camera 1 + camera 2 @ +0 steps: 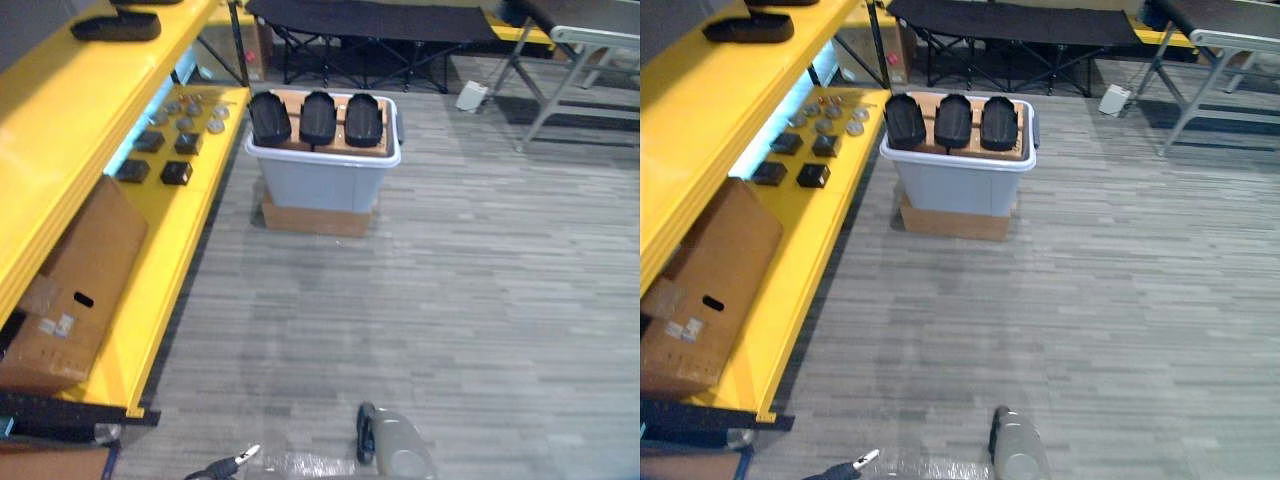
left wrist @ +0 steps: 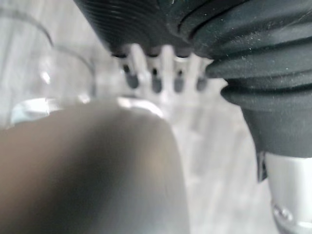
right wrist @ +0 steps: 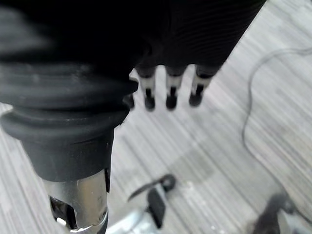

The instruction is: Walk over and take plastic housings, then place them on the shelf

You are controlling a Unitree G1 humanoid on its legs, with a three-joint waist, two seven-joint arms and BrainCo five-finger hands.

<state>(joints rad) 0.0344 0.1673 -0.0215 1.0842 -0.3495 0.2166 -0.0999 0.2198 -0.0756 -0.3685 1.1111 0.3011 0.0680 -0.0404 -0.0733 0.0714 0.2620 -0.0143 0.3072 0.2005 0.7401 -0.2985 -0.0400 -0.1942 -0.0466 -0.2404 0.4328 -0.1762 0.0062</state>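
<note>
Grey floor (image 1: 480, 300), housings (image 1: 318, 118) atop bin (image 1: 320, 185)

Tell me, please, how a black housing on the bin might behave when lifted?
Probably stiff: each housing keeps a moulded, rounded shell shape. Likely light, since three rest on a cardboard sheet over the bin without bending it visibly. Its curved back may slip or rock.
</note>
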